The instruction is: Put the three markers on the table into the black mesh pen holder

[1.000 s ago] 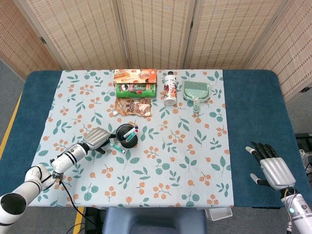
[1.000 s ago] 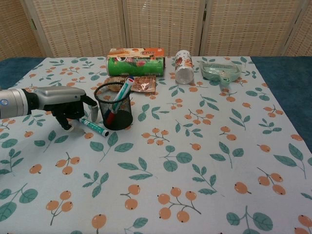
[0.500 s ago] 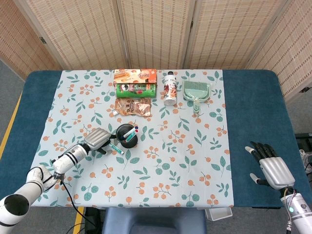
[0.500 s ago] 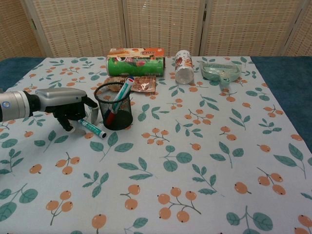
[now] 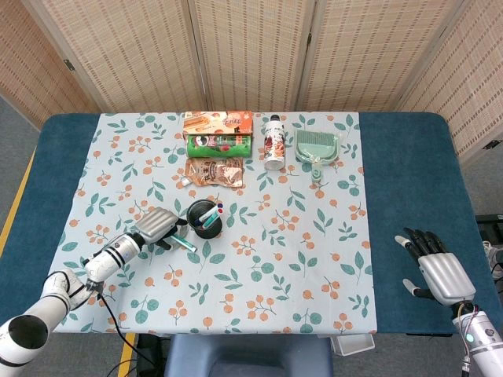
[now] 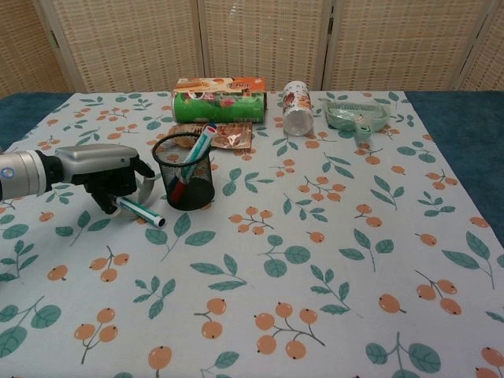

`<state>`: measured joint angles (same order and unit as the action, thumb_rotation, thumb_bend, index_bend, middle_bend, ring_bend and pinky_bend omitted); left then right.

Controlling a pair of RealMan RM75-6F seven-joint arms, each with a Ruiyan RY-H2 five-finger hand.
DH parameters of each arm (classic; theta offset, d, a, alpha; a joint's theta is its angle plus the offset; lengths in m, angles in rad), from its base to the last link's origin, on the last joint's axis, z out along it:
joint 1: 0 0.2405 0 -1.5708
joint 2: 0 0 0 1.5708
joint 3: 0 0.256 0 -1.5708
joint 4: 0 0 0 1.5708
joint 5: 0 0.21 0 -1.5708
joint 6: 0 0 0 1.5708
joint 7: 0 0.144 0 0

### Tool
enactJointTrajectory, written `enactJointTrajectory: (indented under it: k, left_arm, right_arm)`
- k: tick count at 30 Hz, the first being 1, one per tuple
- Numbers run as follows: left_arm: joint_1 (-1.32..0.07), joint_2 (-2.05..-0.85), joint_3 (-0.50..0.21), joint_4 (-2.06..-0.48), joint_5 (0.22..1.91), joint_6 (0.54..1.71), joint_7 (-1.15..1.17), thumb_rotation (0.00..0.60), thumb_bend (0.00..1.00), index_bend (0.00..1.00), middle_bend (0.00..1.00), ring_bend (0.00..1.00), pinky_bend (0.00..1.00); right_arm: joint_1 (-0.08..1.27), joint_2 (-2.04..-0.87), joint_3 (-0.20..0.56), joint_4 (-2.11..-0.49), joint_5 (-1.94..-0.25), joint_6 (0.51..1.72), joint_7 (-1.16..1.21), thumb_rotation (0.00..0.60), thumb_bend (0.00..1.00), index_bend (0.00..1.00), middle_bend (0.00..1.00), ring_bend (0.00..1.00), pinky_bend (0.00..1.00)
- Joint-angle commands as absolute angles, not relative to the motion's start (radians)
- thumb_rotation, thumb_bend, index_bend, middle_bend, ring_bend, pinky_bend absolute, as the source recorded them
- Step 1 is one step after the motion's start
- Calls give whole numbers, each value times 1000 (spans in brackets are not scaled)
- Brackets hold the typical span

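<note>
A black mesh pen holder stands left of centre on the floral cloth, with a teal marker and a red one standing in it. Just left of it my left hand pinches one end of a third, green-teal marker. The marker's white tip points away from the hand, low over the cloth beside the holder's base. My right hand rests open with its fingers spread at the table's right front, seen only in the head view.
Behind the holder lie a brown snack bag, a green can on its side and an orange box. A white bottle and a green dustpan sit at the back right.
My left hand has closed a little more in place, and the green-teal marker has shifted slightly, away from the holder's base. The right hand has stayed still.
</note>
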<state>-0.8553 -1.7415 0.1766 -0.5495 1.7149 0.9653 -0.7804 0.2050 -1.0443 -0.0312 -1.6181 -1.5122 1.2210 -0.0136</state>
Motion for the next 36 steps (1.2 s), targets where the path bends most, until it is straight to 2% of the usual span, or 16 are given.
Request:
enactJointTrajectory:
  k: [1,6,12,15,18,22,27,32,36]
  left_arm:
    - [-852,-1740,178,-552,1715,969,-781,600,314,594,959,942,971]
    - [-846,-1735,178,-562,1715,984,-784,600,314,600,960,943,971]
    - [-829,-1681,142,-617,1682,1035,-794,600,314,604,961,943,972]
    - [-809,-1620,106,-712,1641,1068,-836,600,314,597,961,944,973]
    - [-791,-1527,53,-874,1573,1075,-926,600,314,594,961,946,975]
    - [-773,-1380,-22,-1101,1480,1066,-985,600,314,591,961,949,977]
    - [-759,-1246,-95,-1286,1372,1022,-971,600,314,590,961,950,978]
    - [-760,-1180,-179,-1401,1247,963,-944,600,314,591,962,950,978]
    - [-768,-1193,-218,-1461,1192,944,-879,600,314,591,962,950,979]
  right_arm:
    - [205,-1046,-32,-1619,-1512,1220,-17,600,285,108,0,0,0]
    - [207,-1048,-31,-1620,-1510,1217,-21,600,286,108,0,0,0]
    - [208,-1047,-31,-1618,-1511,1217,-17,600,285,108,0,0,0]
    - [208,-1046,-31,-1617,-1512,1218,-12,600,285,108,0,0,0]
    - [211,-1046,-32,-1615,-1514,1212,-9,600,285,108,0,0,0]
    - [214,-1046,-33,-1614,-1514,1205,-7,600,285,108,0,0,0]
    - [214,-1046,-35,-1614,-1516,1205,-6,600,285,108,0,0,0]
    - [219,-1047,-34,-1612,-1510,1195,-3,600,285,108,0,0,0]
    - [221,-1047,-32,-1611,-1508,1194,0,600,285,108,0,0,0]
